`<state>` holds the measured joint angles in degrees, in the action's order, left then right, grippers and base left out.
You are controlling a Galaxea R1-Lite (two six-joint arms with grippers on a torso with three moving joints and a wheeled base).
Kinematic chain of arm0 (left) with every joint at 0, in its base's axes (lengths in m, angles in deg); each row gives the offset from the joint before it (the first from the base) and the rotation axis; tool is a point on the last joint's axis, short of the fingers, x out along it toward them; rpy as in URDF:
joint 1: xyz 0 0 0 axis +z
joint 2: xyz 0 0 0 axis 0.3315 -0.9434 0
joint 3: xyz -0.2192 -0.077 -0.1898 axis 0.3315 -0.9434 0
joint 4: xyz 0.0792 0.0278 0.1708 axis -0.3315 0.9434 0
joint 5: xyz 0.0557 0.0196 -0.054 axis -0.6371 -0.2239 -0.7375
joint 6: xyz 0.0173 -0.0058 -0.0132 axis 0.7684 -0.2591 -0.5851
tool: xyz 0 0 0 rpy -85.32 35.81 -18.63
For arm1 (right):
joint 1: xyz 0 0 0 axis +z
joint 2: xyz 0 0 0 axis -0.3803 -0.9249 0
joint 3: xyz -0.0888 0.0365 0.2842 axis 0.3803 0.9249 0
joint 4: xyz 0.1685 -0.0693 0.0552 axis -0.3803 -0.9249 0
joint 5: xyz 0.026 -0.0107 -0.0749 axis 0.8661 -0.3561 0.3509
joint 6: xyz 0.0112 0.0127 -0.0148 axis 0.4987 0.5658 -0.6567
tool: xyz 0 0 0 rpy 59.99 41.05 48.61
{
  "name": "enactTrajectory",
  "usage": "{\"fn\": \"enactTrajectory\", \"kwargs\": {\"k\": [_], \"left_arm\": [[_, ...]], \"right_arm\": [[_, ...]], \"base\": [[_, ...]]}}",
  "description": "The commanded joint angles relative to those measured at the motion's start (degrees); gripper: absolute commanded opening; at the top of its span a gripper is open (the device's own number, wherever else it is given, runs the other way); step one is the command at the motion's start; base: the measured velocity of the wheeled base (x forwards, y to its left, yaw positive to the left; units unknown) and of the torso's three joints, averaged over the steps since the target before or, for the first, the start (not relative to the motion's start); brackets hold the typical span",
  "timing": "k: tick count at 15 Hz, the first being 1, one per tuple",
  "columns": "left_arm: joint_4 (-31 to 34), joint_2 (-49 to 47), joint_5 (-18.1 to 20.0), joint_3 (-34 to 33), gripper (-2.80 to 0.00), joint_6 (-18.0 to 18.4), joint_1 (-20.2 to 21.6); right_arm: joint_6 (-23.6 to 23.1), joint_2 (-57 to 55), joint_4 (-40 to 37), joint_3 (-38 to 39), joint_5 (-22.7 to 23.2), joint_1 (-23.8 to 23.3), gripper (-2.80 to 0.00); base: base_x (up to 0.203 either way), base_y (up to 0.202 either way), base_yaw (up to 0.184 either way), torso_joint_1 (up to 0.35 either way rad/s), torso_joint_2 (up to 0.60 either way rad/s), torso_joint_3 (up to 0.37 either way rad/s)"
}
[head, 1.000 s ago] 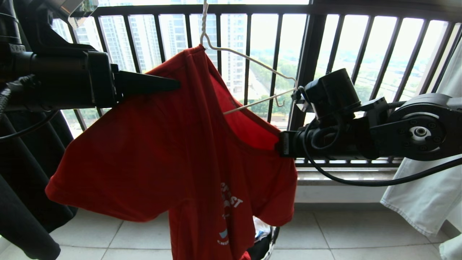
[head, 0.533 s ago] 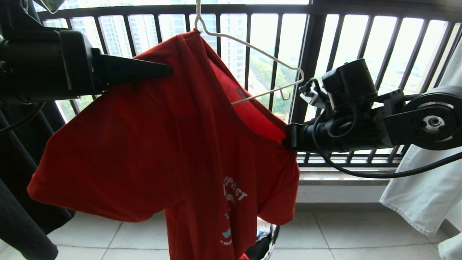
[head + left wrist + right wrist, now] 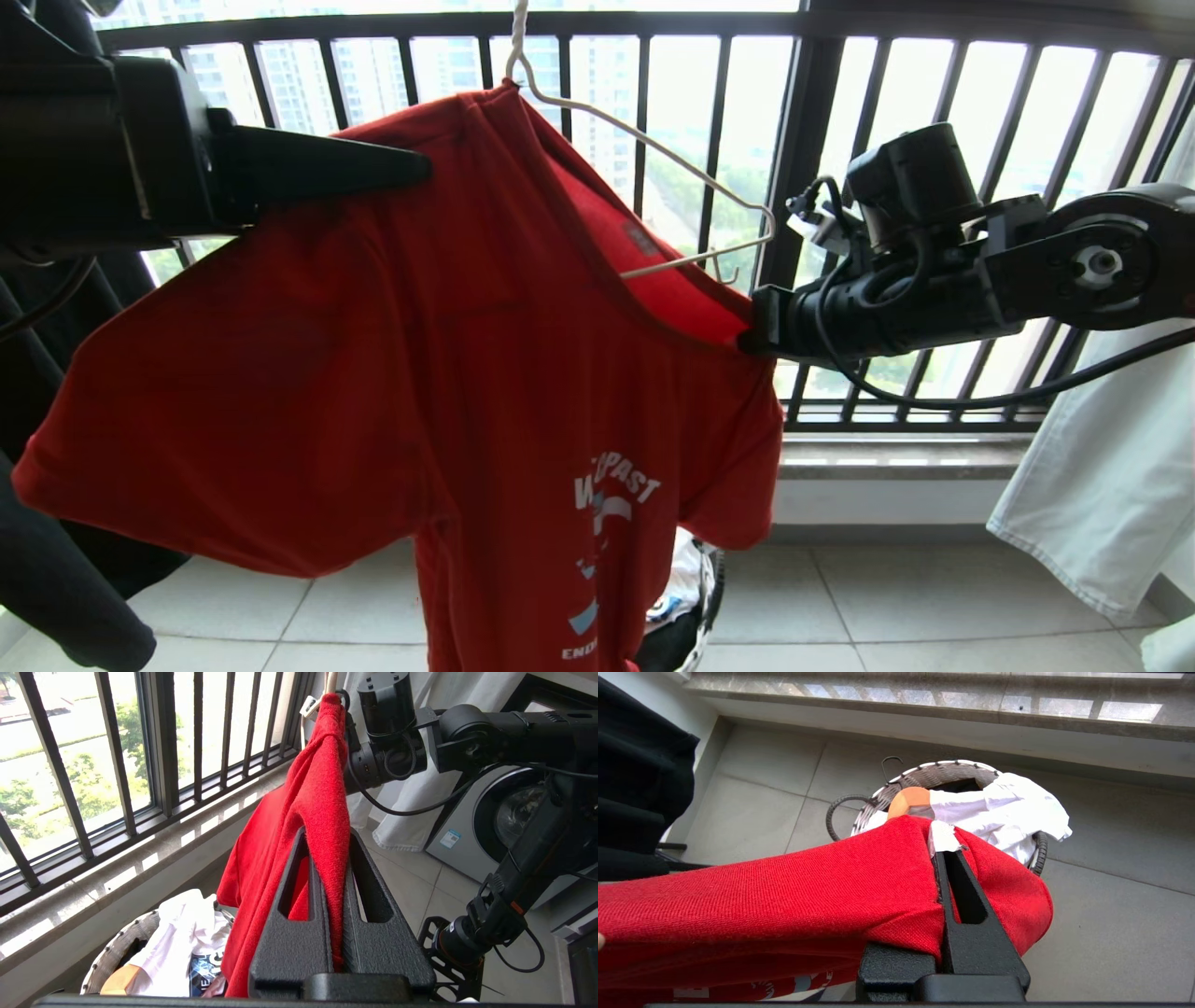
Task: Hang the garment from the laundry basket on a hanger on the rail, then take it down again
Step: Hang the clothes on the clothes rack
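Both grippers, left (image 3: 411,173) and right (image 3: 943,858), clamped shut on red short-sleeved T-shirt (image 3: 448,373) | thin off-white wire hanger (image 3: 691,177) arm bare at 2 o'clock | risk: collar tugged off, hanger unhooks.

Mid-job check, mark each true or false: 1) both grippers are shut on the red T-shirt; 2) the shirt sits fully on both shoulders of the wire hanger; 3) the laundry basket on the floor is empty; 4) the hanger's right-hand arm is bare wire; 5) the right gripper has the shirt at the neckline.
1) True. The left gripper and the right gripper are each clamped on the red T-shirt.
2) False. Only one side is over the wire hanger.
3) False. The laundry basket holds white and other clothes.
4) True. That arm stands uncovered against the railing.
5) True. It grips at the collar edge, by the label.
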<state>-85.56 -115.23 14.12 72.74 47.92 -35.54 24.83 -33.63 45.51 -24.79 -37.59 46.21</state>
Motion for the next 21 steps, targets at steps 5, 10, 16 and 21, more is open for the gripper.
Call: {"fn": "enactTrajectory", "kwargs": {"k": [5, 10, 16, 21], "left_arm": [[-0.1, -0.9, 0.2, 0.1, -2.80, 0.2, 0.0], [0.0, -1.4, 0.2, 0.1, -2.80, 1.0, 0.0], [0.2, -3.2, 0.1, 0.1, -2.80, 3.5, -0.1], [0.1, -4.3, -0.1, 0.1, -2.80, 5.4, -0.1]], "right_arm": [[-1.0, -5.0, -5.3, -8.7, 1.7, -4.3, -2.80], [-2.5, -7.6, -12.8, -17.0, 3.9, -6.1, -2.80], [-3.9, -7.8, -19.1, -22.6, 4.4, -6.8, -2.80], [-4.3, -6.7, -21.1, -22.5, 4.4, -6.8, -2.80]], "base": [[0.000, 0.000, 0.000, 0.000, 0.00, 0.000], [0.000, 0.000, 0.000, 0.000, 0.00, 0.000], [0.000, 0.000, 0.000, 0.000, 0.00, 0.000], [0.000, 0.000, 0.000, 0.000, 0.00, 0.000]]}}
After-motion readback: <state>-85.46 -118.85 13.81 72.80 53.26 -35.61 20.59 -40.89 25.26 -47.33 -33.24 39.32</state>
